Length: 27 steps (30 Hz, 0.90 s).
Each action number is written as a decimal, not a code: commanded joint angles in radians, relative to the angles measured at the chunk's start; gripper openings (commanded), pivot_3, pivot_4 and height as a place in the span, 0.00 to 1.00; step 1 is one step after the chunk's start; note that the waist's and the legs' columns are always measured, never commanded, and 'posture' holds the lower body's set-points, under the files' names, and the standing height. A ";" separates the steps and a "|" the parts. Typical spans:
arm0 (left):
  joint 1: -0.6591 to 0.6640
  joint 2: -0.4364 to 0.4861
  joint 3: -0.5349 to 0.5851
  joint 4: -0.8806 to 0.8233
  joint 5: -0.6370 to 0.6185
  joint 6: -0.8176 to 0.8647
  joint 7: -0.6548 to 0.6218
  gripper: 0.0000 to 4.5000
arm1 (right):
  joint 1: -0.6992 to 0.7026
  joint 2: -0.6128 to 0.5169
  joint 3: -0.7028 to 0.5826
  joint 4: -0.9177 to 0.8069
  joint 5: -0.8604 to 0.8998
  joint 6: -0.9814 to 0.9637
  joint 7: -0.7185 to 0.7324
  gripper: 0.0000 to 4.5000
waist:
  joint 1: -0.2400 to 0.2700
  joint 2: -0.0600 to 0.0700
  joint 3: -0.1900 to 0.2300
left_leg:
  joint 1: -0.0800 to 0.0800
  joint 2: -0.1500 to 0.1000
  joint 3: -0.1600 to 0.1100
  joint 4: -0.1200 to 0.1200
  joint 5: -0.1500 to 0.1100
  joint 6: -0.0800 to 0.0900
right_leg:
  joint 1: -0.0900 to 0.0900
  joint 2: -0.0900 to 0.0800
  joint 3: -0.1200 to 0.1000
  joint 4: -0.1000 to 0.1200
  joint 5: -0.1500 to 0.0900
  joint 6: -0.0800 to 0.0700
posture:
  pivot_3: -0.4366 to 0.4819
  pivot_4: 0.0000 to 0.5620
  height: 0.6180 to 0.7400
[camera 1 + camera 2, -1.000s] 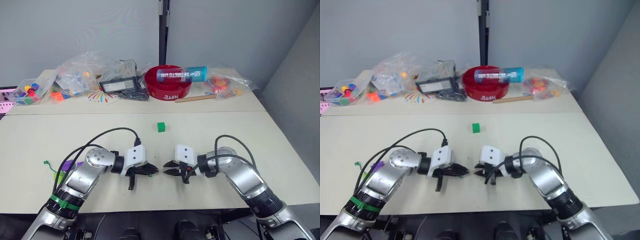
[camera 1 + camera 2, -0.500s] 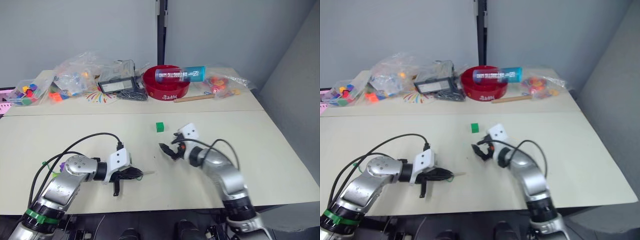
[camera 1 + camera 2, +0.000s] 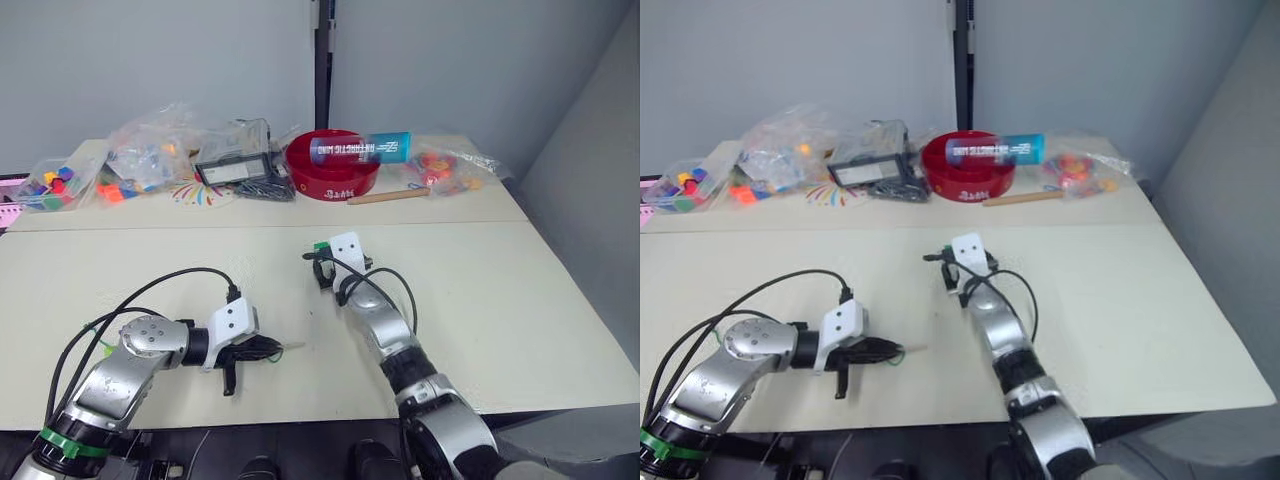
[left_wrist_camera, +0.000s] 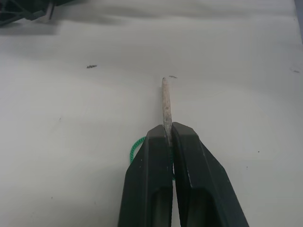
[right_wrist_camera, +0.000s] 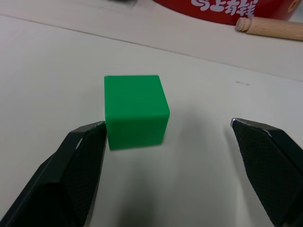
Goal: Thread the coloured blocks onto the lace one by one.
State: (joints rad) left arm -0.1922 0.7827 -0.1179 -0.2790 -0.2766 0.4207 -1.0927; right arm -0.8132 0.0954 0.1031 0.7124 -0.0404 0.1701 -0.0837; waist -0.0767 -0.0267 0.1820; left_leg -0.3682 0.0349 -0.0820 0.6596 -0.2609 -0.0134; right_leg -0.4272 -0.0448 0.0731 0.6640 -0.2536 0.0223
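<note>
On the far left of the back table sits a clear plastic box of toy pieces (image 3: pixel 50 187), then bags (image 3: pixel 160 150). Next comes a black box (image 3: pixel 235 168), then a red bowl (image 3: pixel 334 165) with white writing too small to read. A blue tube (image 3: pixel 360 149) lies across the bowl, with white letters that cannot be read. A wooden stick (image 3: pixel 390 197) lies by the bowl, and a bag of red and yellow toys (image 3: pixel 445 168) is to its right.

On the near table (image 3: pixel 520 300), the left gripper (image 3: pixel 270 349) is squeezed tight on the lace (image 4: pixel 166 106). The lace's stiff pale tip sticks straight out past the fingers, lying flat just over the table and pointing toward the robot's right. Green cord loops out behind the fingers.

Further right and back, the green block (image 5: pixel 136 110) sits flat on the table, well apart from the lace. The right gripper (image 5: pixel 165 137) is spread wide around it. One finger (image 5: pixel 80 161) is right at the block's side. The other finger (image 5: pixel 270 156) is well clear of it.
</note>
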 commanded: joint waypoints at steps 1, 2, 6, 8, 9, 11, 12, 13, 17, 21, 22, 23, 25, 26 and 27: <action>0.004 0.017 0.027 -0.037 -0.015 0.003 0.006 0.00 | -0.083 0.075 -0.018 0.116 0.024 -0.097 0.021 0.98 | -0.004 0.000 0.000 | 0.000 0.000 0.000 0.000 0.000 0.000 | 0.000 0.000 0.000 0.000 0.000 0.000 | 0.48 0.27 1.00; 0.005 0.019 0.029 -0.039 -0.017 0.003 0.006 0.00 | -0.094 0.082 -0.017 0.143 0.026 -0.114 0.026 0.98 | -0.007 0.000 0.000 | 0.000 0.000 0.000 0.000 0.000 0.000 | 0.000 0.000 0.000 0.000 0.000 0.000 | 0.48 0.27 1.00; 0.009 0.024 0.034 -0.044 -0.021 0.005 0.007 0.00 | -0.124 0.100 -0.019 0.222 0.034 -0.165 0.031 0.98 | -0.020 0.000 0.000 | 0.000 0.000 0.000 0.000 0.000 0.000 | 0.000 0.000 0.000 0.000 0.000 0.000 | 0.48 0.27 1.00; 0.010 0.026 0.036 -0.046 -0.022 0.006 0.006 0.00 | -0.136 0.098 -0.024 0.252 0.038 -0.184 0.031 0.87 | -0.021 0.000 0.000 | 0.000 0.000 0.000 0.000 0.000 0.000 | 0.000 0.000 0.000 0.001 0.000 0.000 | 0.48 0.27 1.00; 0.010 0.027 0.037 -0.047 -0.023 0.007 0.006 0.00 | -0.140 0.096 -0.027 0.264 0.040 -0.192 0.031 0.79 | -0.021 0.000 0.000 | 0.000 0.000 0.000 0.000 0.000 0.000 | 0.000 0.000 0.000 0.001 0.000 0.000 | 0.48 0.27 1.00; 0.012 0.028 0.038 -0.049 -0.024 0.007 0.005 0.00 | -0.146 0.094 -0.030 0.278 0.045 -0.209 0.036 0.67 | -0.019 0.000 0.000 | 0.000 0.000 0.000 0.000 0.000 0.000 | 0.000 0.000 0.000 0.001 0.000 0.000 | 0.48 0.27 1.00; 0.012 0.029 0.038 -0.049 -0.025 0.007 0.004 0.00 | -0.148 0.094 -0.031 0.281 0.049 -0.222 0.044 0.58 | -0.018 0.000 0.000 | 0.000 0.000 0.000 0.000 0.000 0.000 | 0.001 0.000 0.000 0.001 0.000 0.000 | 0.48 0.27 1.00; 0.013 0.030 0.038 -0.050 -0.026 0.007 0.004 0.00 | -0.149 0.095 -0.031 0.283 0.053 -0.232 0.048 0.50 | -0.018 0.000 0.000 | 0.000 0.000 0.000 0.000 0.000 0.000 | 0.001 0.000 0.000 0.000 0.000 0.000 | 0.48 0.27 1.00; 0.016 0.033 0.038 -0.050 -0.025 0.004 -0.001 0.00 | -0.117 0.091 -0.019 0.228 0.060 -0.247 0.072 0.26 | -0.020 0.001 0.000 | 0.000 0.000 -0.001 0.000 0.000 0.000 | 0.001 0.000 0.000 0.000 0.000 0.000 | 0.48 0.27 1.00; 0.015 0.034 0.036 -0.045 -0.026 -0.003 -0.005 0.00 | 0.052 0.055 0.037 -0.082 0.064 -0.162 0.126 0.26 | -0.020 0.001 0.000 | -0.001 0.000 0.000 0.000 0.000 0.000 | -0.001 0.000 0.000 0.001 0.000 0.000 | 0.48 0.27 1.00; 0.015 0.034 0.036 -0.044 -0.026 -0.005 -0.006 0.00 | 0.121 0.038 0.061 -0.212 0.067 -0.106 0.144 0.26 | -0.020 0.001 0.000 | 0.000 0.000 -0.001 -0.001 0.000 0.000 | -0.001 0.000 0.000 0.001 0.000 0.000 | 0.48 0.27 1.00; 0.012 0.033 0.034 -0.040 -0.025 -0.008 -0.008 0.00 | 0.204 0.014 0.089 -0.369 0.070 -0.034 0.162 0.26 | -0.018 0.001 0.000 | -0.001 0.000 -0.002 -0.001 0.000 0.000 | -0.001 0.000 0.000 0.001 0.000 0.000 | 0.48 0.27 1.00; 0.003 0.029 0.028 -0.029 -0.023 -0.015 -0.012 0.00 | 0.359 -0.035 0.135 -0.664 0.082 0.115 0.197 0.26 | -0.009 0.002 0.000 | -0.001 0.000 -0.003 -0.002 -0.001 0.001 | -0.001 0.000 -0.001 0.001 0.000 0.000 | 0.48 0.27 1.00; -0.001 0.027 0.026 -0.024 -0.021 -0.020 -0.014 0.00 | 0.426 -0.060 0.154 -0.789 0.080 0.185 0.212 0.26 | -0.005 0.002 0.000 | -0.002 0.000 -0.003 -0.002 -0.001 0.001 | -0.001 0.000 -0.002 0.001 0.000 0.000 | 0.48 0.27 1.00; -0.005 0.024 0.024 -0.018 -0.020 -0.024 -0.015 0.00 | 0.495 -0.091 0.171 -0.905 0.080 0.249 0.229 0.26 | 0.002 0.002 0.000 | -0.003 -0.001 -0.003 -0.002 -0.002 0.001 | -0.002 -0.001 -0.001 0.000 0.000 0.000 | 0.48 0.27 1.00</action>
State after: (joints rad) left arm -0.1901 0.8069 -0.1039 -0.2895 -0.2822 0.4156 -1.1019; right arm -0.3318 0.0247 0.2627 0.0120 0.0287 0.3390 0.1218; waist -0.0747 -0.0244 0.1823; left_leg -0.3728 0.0337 -0.0845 0.6584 -0.2626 -0.0129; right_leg -0.4300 -0.0462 0.0720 0.6633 -0.2537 0.0227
